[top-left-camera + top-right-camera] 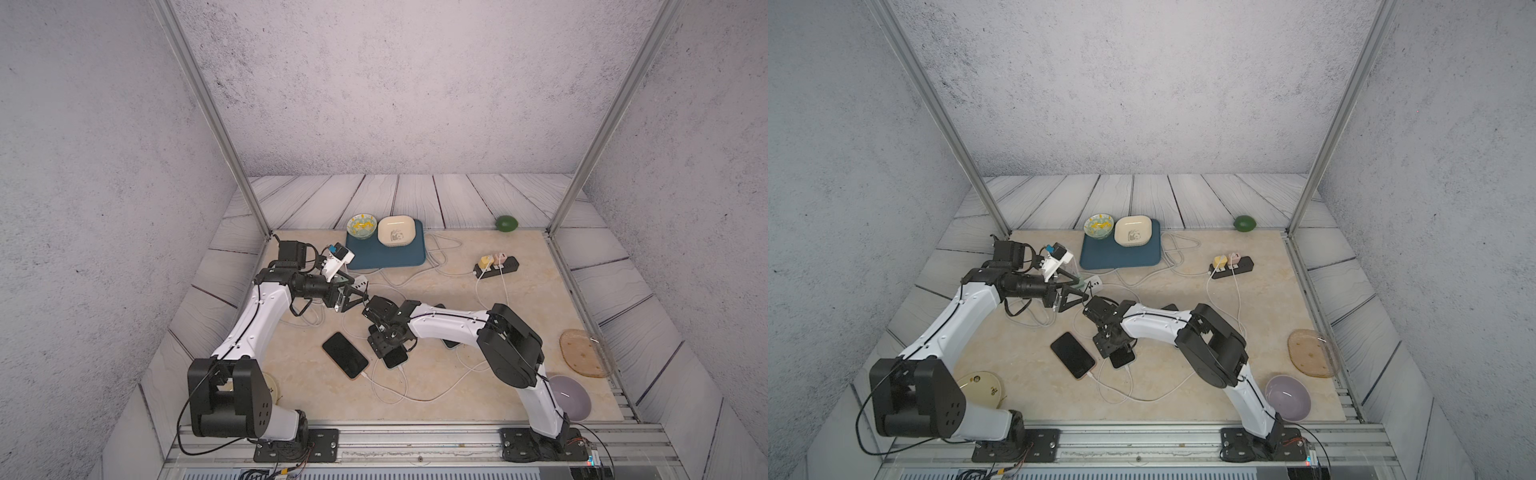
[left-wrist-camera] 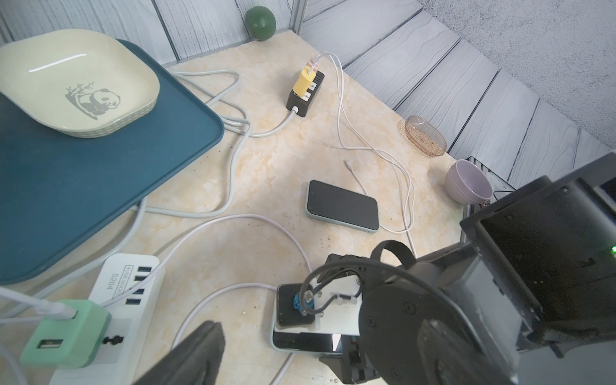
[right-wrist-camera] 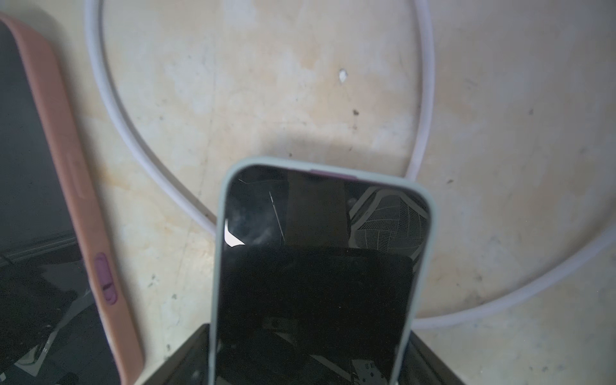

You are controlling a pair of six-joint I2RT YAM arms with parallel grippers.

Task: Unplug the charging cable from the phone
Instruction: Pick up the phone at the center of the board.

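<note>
A phone [image 1: 396, 359] [image 1: 1122, 359] in a pale green case lies screen up near the table's middle. A white charging cable [image 1: 402, 376] [image 1: 1128, 374] is plugged into its near end and loops over the table. My right gripper [image 1: 390, 351] [image 1: 1117, 350] reaches down over the phone. In the right wrist view the phone [image 3: 316, 266] fills the gap and the dark fingers [image 3: 186, 346] stand against both long edges. The cable [image 3: 422, 126] curves past the phone's end. My left gripper [image 1: 365, 300] [image 1: 1086, 297] hovers open just behind the right wrist, with nothing in it.
A pink-cased phone [image 1: 345, 354] [image 3: 76, 173] lies close to the left, also cabled. Another phone [image 2: 342, 210] lies under my right arm beside a loose plug [image 2: 347, 163]. Around stand a blue tray [image 1: 399, 255], black power strip [image 1: 510, 264], white power strip [image 2: 123, 300], purple bowl [image 1: 571, 399] and amber plate [image 1: 582, 353].
</note>
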